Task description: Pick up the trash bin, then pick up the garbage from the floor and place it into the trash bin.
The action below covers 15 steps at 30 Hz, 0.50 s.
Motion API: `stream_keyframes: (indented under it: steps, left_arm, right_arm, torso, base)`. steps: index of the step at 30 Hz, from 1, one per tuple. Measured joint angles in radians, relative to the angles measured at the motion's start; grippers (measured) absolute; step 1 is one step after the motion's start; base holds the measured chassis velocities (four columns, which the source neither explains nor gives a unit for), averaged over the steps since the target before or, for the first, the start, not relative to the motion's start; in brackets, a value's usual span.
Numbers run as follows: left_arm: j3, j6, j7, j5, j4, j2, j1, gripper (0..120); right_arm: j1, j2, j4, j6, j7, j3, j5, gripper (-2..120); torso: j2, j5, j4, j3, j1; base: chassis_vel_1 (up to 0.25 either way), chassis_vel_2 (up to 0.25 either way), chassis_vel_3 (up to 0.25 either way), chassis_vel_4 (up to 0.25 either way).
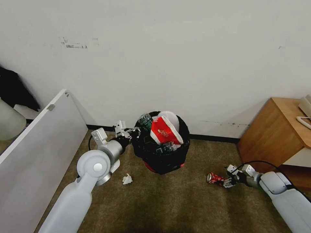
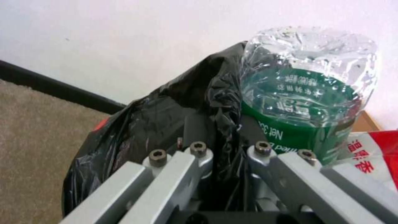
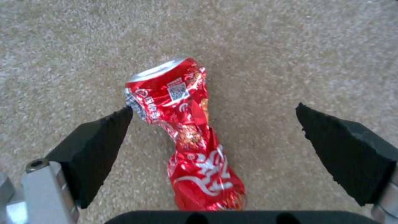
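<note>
Straddling crushed can (image 3: 186, 130), right tool (image 3: 213, 130) spread.

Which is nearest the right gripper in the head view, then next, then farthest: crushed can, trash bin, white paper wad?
1. Crushed can, on the carpet at the right gripper.
2. Trash bin, farther left, near the wall.
3. White paper wad, farthest left.

Trash bin (image 1: 163, 161): small, round, red, black bag draped over rim, upright near wall, stuffed above rim with clear green-label bottle (image 2: 309, 93), red-white carton (image 1: 163, 131), white item behind. Crushed red can (image 3: 186, 133): on its side on floor (image 1: 181, 207), right of bin. White paper wad (image 1: 127, 179): on carpet left of bin.
</note>
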Motion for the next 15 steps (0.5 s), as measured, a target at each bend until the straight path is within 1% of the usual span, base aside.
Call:
stream_keyframes:
  steps: [12,15]
  left_arm:
    - [0.018,0.001,0.001,0.000,0.015,-0.005,-0.017,4]
    - [0.022,0.002,0.002,0.000,0.020,-0.006,-0.022,4]
  right_arm:
    - [0.012,0.021,-0.035,0.002,0.022,-0.015,-0.016,100]
    - [0.016,0.023,-0.046,0.002,0.021,-0.015,-0.020,90]
  torso:
    - [0.000,0.0000,-0.0001,0.000,0.000]
    - [0.000,0.0000,-0.0001,0.000,0.000]
  base:
    - [0.000,0.000,0.000,0.000]
    - [0.000,0.000,0.000,0.000]
